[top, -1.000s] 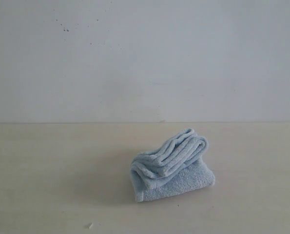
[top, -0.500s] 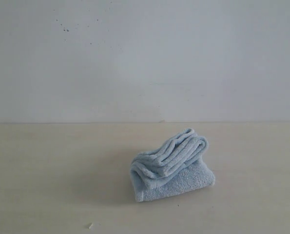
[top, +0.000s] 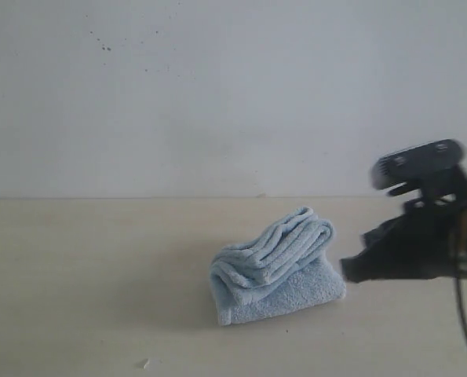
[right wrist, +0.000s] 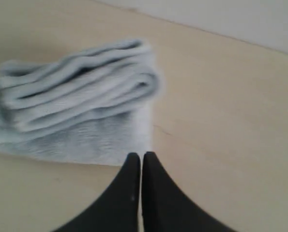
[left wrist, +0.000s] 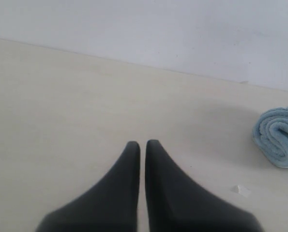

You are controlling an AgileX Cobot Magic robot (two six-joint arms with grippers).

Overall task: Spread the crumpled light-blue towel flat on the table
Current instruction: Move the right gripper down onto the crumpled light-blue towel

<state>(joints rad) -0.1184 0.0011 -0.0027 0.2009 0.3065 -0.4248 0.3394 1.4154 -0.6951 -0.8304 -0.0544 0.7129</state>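
One towel (top: 276, 267), bunched, on one table (top: 76, 283); left jaws clenched, right jaws clenched just beside towel

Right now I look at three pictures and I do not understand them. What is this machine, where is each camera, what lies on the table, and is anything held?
It is a robot with two arms, each ending in a gripper. One camera, off the arms, shows a bunched towel on the table and the right gripper close beside it. Two wrist cameras each look along their own black gripper; the left gripper is away from the towel. Both are shut, holding nothing.
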